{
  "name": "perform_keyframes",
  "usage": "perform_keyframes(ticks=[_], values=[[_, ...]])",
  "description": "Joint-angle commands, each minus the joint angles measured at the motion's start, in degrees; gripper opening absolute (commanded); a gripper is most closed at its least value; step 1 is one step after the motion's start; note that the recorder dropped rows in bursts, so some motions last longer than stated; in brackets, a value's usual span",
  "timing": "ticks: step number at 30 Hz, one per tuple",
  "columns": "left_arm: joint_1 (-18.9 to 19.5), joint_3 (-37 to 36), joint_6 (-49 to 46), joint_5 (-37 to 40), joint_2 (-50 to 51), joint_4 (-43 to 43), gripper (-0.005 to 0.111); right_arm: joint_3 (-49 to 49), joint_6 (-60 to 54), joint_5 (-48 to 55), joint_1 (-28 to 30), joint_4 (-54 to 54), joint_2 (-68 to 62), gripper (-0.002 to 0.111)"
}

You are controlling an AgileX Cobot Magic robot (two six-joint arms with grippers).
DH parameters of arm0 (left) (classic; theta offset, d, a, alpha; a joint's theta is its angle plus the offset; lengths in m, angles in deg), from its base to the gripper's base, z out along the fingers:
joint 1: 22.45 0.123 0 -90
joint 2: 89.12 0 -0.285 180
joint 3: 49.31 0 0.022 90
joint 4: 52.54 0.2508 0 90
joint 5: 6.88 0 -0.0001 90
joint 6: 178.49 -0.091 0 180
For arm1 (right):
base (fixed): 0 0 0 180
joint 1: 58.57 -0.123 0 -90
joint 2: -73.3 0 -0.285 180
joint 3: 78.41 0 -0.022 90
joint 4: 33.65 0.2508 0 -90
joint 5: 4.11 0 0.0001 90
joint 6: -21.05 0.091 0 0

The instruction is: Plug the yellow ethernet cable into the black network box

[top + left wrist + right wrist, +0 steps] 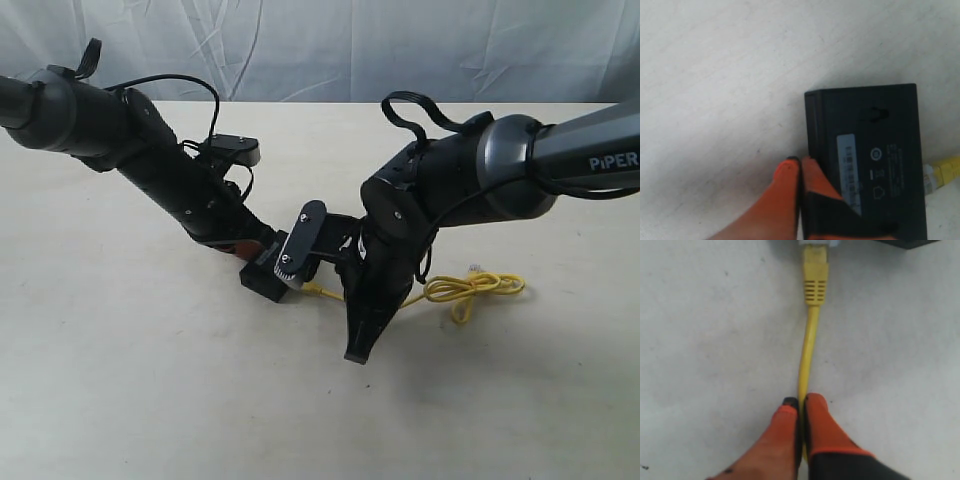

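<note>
The black network box (867, 150) lies flat on the table, its pale label strip (849, 165) facing up. My left gripper (801, 162) is shut, with one orange finger (815, 180) lying on the box's edge. In the exterior view the box (262, 284) sits under that gripper (258, 263). My right gripper (801, 401) is shut on the yellow ethernet cable (808, 347). The cable's yellow boot (815, 277) and plug meet the box's side at the frame edge; I cannot tell whether the plug is seated. The same boot (946, 170) shows beside the box. The rest of the cable (470, 289) lies looped.
A pale tabletop (150, 380) spreads all round, with a wrinkled white cloth backdrop (320, 50) behind it. The right arm's black links (370, 300) stand over the cable between box and loop. The right wrist camera mount (300, 240) hangs just above the box.
</note>
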Motion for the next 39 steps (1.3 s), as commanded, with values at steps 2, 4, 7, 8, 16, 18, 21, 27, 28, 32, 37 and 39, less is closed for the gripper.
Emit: perform_keyframes(ticks=[2,4,7,8,16,18,21,27,28,32,37,39], values=[[-0.2,0.1,-0.1,0.6,0.1,0.1,0.000,-0.4,-0.1,-0.8,-0.2,0.2,0.7,-0.001],[-0.2,0.1,-0.1,0.6,0.1,0.1,0.000,-0.4,0.0,-0.7,-0.2,0.2,0.7,-0.001],[-0.2,0.1,-0.1,0.6,0.1,0.1,0.000,-0.4,0.0,-0.1,-0.2,0.2,0.7,-0.001],[-0.2,0.1,-0.1,0.6,0.1,0.1,0.000,-0.4,0.0,-0.1,-0.2,0.2,0.7,-0.001],[-0.2,0.1,-0.1,0.6,0.1,0.1,0.000,-0.4,1.8,-0.1,-0.2,0.2,0.7,-0.001],[-0.2,0.1,-0.1,0.6,0.1,0.1,0.000,-0.4,2.3,-0.1,-0.2,0.2,0.7,-0.001],[-0.2,0.1,-0.1,0.6,0.1,0.1,0.000,-0.4,3.4,-0.1,-0.2,-0.4,0.7,-0.001],[-0.2,0.1,-0.1,0.6,0.1,0.1,0.000,-0.4,4.2,-0.2,-0.2,-0.6,0.7,-0.001],[-0.2,0.1,-0.1,0.6,0.1,0.1,0.000,-0.4,4.6,-0.3,-0.2,-0.6,0.7,-0.001],[-0.2,0.1,-0.1,0.6,0.1,0.1,0.000,-0.4,6.4,-0.5,-0.2,0.1,0.7,-0.001],[-0.2,0.1,0.0,0.9,0.1,0.0,0.000,-0.4,6.4,-1.1,-0.2,4.5,0.7,-0.001],[-0.2,0.1,0.0,1.3,0.1,-0.1,0.000,-0.4,6.4,-1.7,-0.3,6.8,0.7,-0.001]])
